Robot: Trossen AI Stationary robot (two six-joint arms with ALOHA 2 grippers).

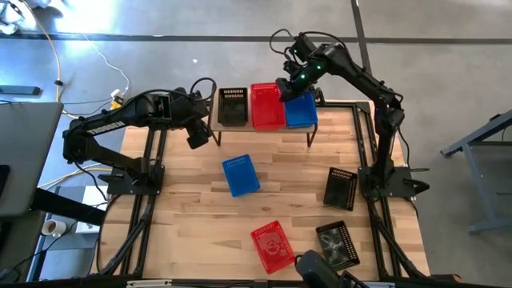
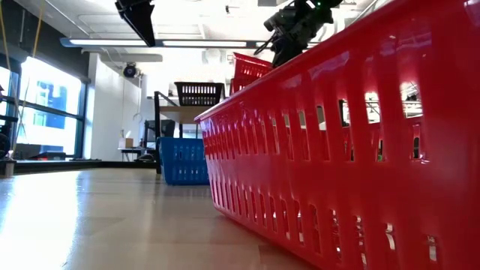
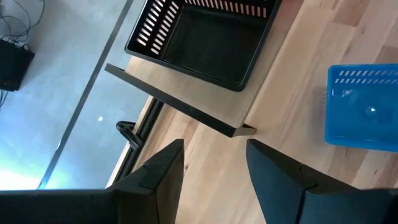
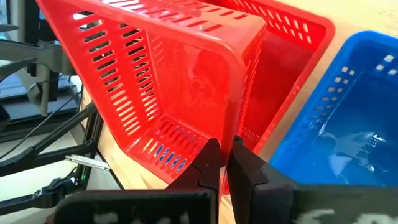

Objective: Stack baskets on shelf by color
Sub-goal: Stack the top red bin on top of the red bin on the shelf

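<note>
My right fingers (image 4: 222, 163) pinch a tilted red basket's (image 4: 168, 81) rim above the red one on the shelf (image 1: 264, 128), top centre; whether they touch is unclear. Left fingers (image 3: 214, 171) gape empty

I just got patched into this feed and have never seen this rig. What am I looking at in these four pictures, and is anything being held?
Two dark robot arms work at a wooden table. One picture looks straight down, one sits at tabletop height, and one rides on each wrist. On the shelf sit a black basket, a red basket and a blue basket. The right gripper pinches the wall of a second red basket, tilted over the first. The left gripper hangs open near the shelf's end. Loose on the table: one blue, one red, two black baskets.
</note>
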